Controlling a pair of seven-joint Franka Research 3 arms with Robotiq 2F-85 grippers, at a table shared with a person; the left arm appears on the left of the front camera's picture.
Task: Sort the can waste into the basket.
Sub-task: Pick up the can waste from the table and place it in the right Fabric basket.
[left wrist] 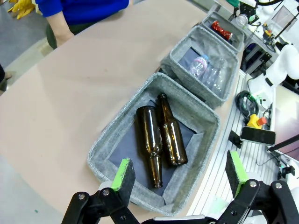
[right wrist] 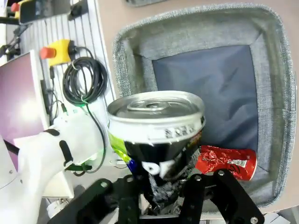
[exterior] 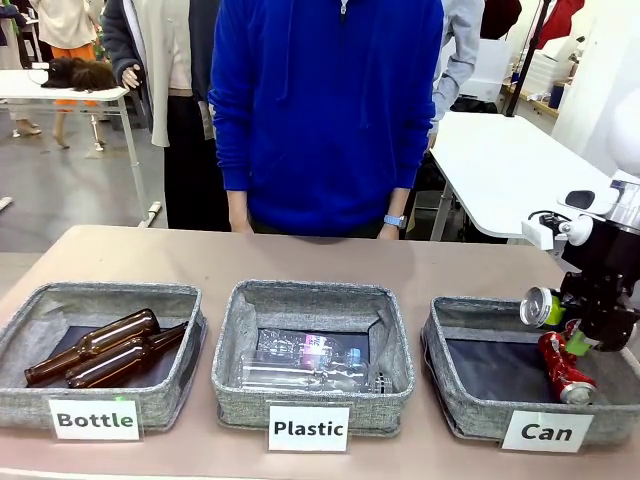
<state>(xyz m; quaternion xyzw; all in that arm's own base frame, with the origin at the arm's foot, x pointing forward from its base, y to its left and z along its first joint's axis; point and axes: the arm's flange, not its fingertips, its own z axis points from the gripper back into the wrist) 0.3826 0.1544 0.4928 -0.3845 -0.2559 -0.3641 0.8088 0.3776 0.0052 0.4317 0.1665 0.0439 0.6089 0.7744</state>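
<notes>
Basket (exterior: pixel 470 420): rough grey woven cloth, matt dark floor; cans: dented glossy metal, red (exterior: pixel 563 368), black (right wrist: pixel 156 135) with bright silver top; bottles (exterior: pixel 100 350): glossy brown glass; desk (exterior: pixel 300 255): smooth matt.

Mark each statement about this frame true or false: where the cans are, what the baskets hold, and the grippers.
1. The crushed red can lies in the grey fabric "Can" basket. True.
2. The dented dark can lies on the basket's floor. False: it sits between the right gripper's fingers above the basket.
3. The "Bottle" basket holds two brown glass bottles. True.
4. The left gripper holds a bottle. False: open, empty.
</notes>
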